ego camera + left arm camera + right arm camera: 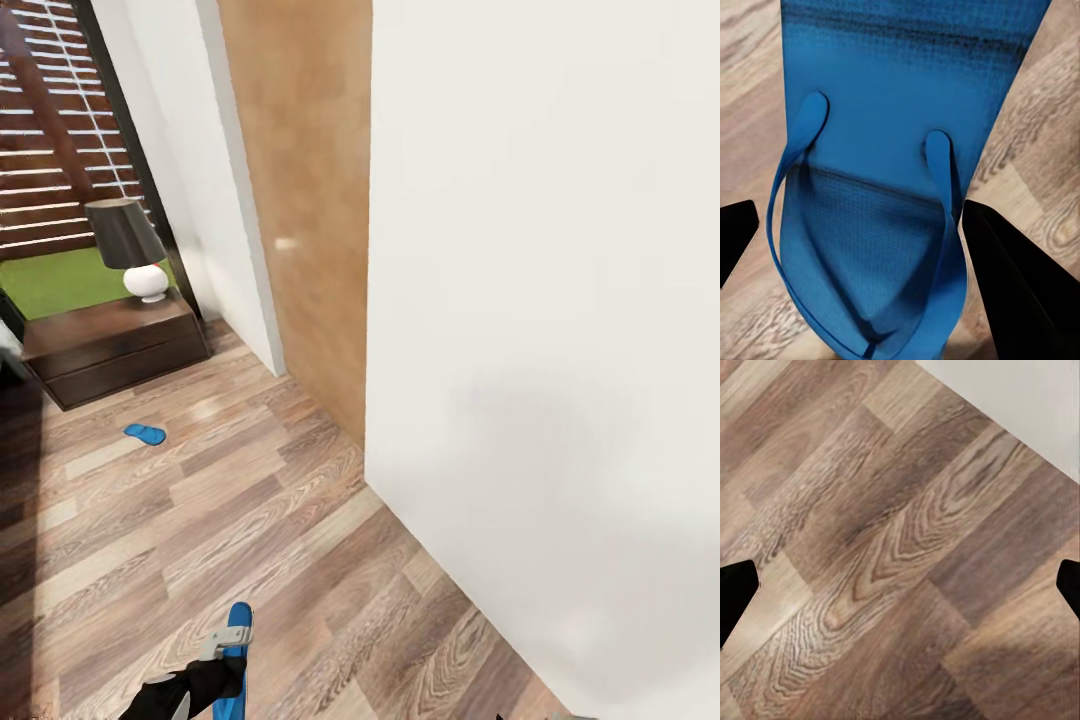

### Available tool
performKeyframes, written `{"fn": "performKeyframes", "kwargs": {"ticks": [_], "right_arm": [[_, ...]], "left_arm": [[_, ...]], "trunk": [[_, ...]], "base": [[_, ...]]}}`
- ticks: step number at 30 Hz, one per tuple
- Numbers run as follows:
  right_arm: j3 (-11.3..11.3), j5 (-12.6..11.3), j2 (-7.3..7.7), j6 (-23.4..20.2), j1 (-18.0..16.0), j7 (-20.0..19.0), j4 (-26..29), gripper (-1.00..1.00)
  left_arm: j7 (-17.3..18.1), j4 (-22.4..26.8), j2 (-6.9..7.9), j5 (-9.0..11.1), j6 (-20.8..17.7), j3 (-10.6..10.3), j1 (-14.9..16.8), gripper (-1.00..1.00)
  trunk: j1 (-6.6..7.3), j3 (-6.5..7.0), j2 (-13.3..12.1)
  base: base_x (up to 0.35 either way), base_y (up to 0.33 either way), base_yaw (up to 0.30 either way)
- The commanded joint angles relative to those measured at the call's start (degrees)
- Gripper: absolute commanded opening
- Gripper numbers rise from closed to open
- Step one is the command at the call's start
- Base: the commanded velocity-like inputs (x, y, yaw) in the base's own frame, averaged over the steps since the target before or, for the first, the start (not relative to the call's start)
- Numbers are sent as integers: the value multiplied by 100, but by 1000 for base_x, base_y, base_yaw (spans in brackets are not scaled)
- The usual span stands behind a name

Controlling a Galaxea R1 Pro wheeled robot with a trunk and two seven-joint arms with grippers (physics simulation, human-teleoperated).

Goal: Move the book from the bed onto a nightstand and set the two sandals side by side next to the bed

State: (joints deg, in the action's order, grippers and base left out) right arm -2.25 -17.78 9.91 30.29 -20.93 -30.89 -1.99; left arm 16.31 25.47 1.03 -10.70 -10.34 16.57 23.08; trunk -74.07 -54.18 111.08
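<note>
Jaws, left: my left gripper (859, 225) has a blue sandal (900, 150) between its fingers (1020, 292); I judge it gripped.
Jaws, right: my right gripper (900, 585) is spread wide over bare wood floor (892, 532), holding nothing.
Held sandal: in the head view it sticks out ahead of the left gripper (228, 640), above the planks.
Other sandal: lying flat on the floor (145, 433), near the front of the nightstand (110, 345).
Step in hand, my judgement: carrying the held sandal toward its mate.
Doing it well: I would keep the grip steady, steer past the white wall (540, 300) on my right, and lower it parallel to the other, toes the same way.
Count: two sandals, one nightstand, one lamp (130, 245) on top.
Book, bed: I cannot place the book from these views; the bed's edge shows at the far left of the head view.
</note>
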Motion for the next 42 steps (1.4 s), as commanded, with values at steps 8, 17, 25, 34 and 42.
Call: {"fn": "performKeyframes", "kwargs": {"ticks": [8, 17, 25, 34, 42], "right_arm": [[-21, -41, 2, 13, -8, -57, -19, 100], [-21, -41, 2, 13, -8, -57, -21, 100], [-21, -41, 2, 13, -8, -57, -21, 100], [-21, -41, 2, 12, -8, -57, -20, 100], [-21, -41, 2, 11, -8, -57, -20, 100]], "left_arm": [[48, 10, -6, -61, -29, 48, 3, -100], [48, 10, -6, -58, -29, 48, 3, -100], [48, 10, -6, -58, -29, 48, 3, -100], [48, 10, -6, -60, -29, 48, 3, -100], [48, 10, -6, -60, -27, 48, 3, -100]], "trunk": [[-1, -34, 2], [-1, -66, 2], [-1, -95, 2], [-1, -128, 2], [-1, -157, 2]], "base": [[177, 0, 269], [96, 0, 269], [3, 0, 269], [12, 0, 269], [257, 0, 269]]}}
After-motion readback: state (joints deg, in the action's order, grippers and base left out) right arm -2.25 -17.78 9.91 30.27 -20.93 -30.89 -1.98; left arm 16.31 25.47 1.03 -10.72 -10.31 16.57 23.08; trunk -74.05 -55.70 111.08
